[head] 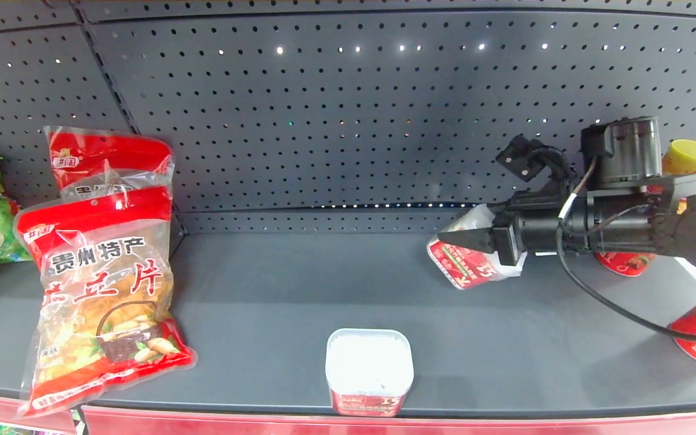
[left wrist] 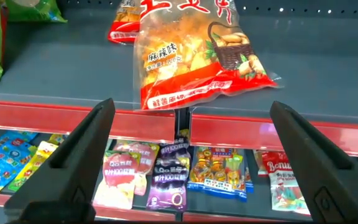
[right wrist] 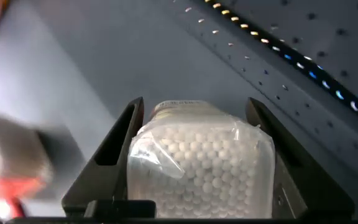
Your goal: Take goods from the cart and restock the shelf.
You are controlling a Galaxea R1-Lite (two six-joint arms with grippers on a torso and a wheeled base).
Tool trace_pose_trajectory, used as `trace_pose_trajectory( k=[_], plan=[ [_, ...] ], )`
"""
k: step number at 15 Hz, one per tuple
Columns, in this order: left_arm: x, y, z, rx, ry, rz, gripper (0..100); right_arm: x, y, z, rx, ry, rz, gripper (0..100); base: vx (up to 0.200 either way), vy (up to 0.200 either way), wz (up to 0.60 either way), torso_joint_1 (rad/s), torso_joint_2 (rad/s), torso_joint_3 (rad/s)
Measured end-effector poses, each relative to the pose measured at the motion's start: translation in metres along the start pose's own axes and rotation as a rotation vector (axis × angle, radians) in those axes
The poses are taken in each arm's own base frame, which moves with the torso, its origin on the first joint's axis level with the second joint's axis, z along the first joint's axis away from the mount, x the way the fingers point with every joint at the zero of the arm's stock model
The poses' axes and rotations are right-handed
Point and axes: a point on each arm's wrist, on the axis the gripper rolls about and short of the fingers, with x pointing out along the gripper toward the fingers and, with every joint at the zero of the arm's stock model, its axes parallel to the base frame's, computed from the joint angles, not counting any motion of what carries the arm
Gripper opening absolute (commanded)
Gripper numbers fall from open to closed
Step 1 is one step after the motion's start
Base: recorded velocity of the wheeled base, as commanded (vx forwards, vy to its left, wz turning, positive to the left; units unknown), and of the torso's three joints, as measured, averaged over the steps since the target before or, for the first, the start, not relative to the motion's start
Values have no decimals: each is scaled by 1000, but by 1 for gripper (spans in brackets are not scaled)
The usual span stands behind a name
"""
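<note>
Tilted tub [head: 466,266], clamped between right gripper [right wrist: 194,106] jaws

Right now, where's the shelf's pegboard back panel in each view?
Head view: pegboard back panel fills the upper half.
Left wrist view: panel is a thin strip behind the chip bag.
Right wrist view: panel lies beyond the gripped tub.
Shared landmark: grey shelf deck meeting the panel.

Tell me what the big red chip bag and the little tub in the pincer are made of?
The big red-and-clear chip bag looks like thin glossy plastic film: it crinkles, shines and shows the chips. The small red tub with a white top, held in the right pincer, seems stiff plastic wrapped in clear wrinkled film.
</note>
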Motion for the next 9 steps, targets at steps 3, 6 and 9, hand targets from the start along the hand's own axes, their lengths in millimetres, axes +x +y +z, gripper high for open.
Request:
trace_pose_trajectory(
  k=[3,6,9],
  plan=[
    [0,0,0,0,0,0,100,18,-11,-7,-99,-21,118,0,0,0,0,0,0,0],
    [0,0,0,0,0,0,100,38,-14,-5,-127,-33,169,0,0,0,0,0,0,0],
    [0,0,0,0,0,0,100,46,-15,-6,-115,-25,184,0,0,0,0,0,0,0]
  ],
)
